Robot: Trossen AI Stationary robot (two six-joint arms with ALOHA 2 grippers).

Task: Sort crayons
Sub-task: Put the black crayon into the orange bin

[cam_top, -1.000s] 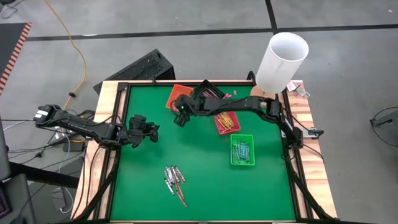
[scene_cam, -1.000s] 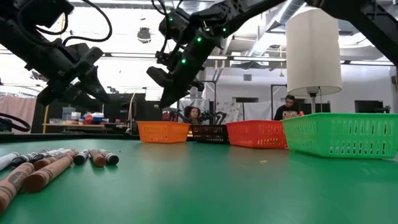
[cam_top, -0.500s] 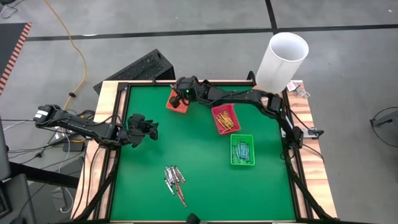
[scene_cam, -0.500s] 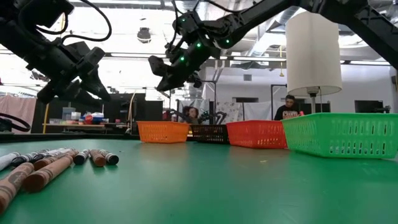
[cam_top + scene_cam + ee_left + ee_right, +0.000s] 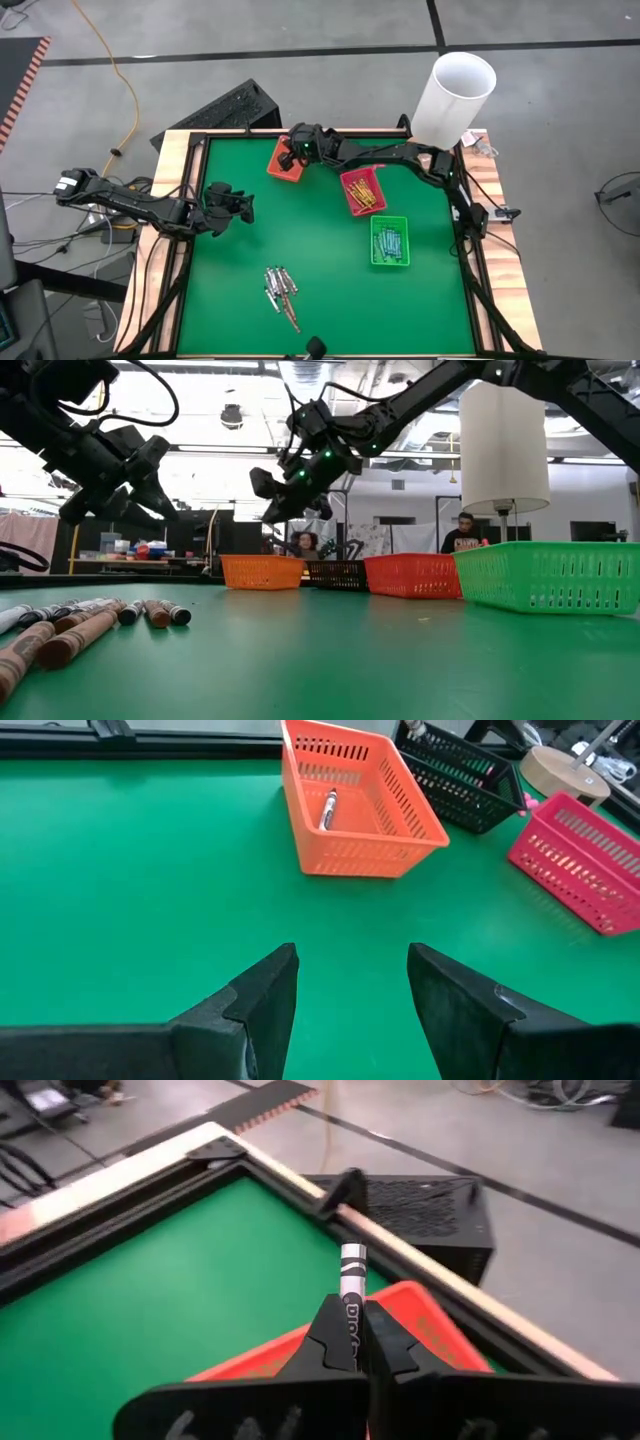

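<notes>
My right gripper [image 5: 355, 1320] hangs over the orange tray [image 5: 286, 163] at the table's far left, shut on a grey crayon [image 5: 352, 1275]. That tray [image 5: 360, 805] holds one crayon [image 5: 327, 808]. A pile of loose crayons [image 5: 280, 290] lies flat on the green mat near the front edge, also seen in the low view [image 5: 80, 625]. The red tray [image 5: 362, 190] holds yellow-orange crayons and the green tray [image 5: 390, 240] holds light ones. At the table's left my left gripper [image 5: 350, 990] stands open above the mat, nothing between its fingers. My right gripper pinches the grey crayon between its two fingers. The crayon lies along the fingers, and its striped end [image 5: 353, 1258] sticks out past the fingertips [image 5: 332, 1312]. The fingers slant down toward the table's far left corner. The crayon is lifted clear, above the orange tray [image 5: 430, 1320].
A black tray [image 5: 465, 785] stands between the orange and red trays. A tall white cylinder [image 5: 455, 95] stands on the wooden rim at the far right. The table has a raised black and wooden frame [image 5: 180, 1160]. People sit in the room behind [image 5: 462, 530].
My right gripper has gone with the crayon from over the mat just in front of the orange tray toward the far edge, ending above the orange tray. It has tipped from pointing steeply down to a flatter slant and has rolled. It stays shut.
</notes>
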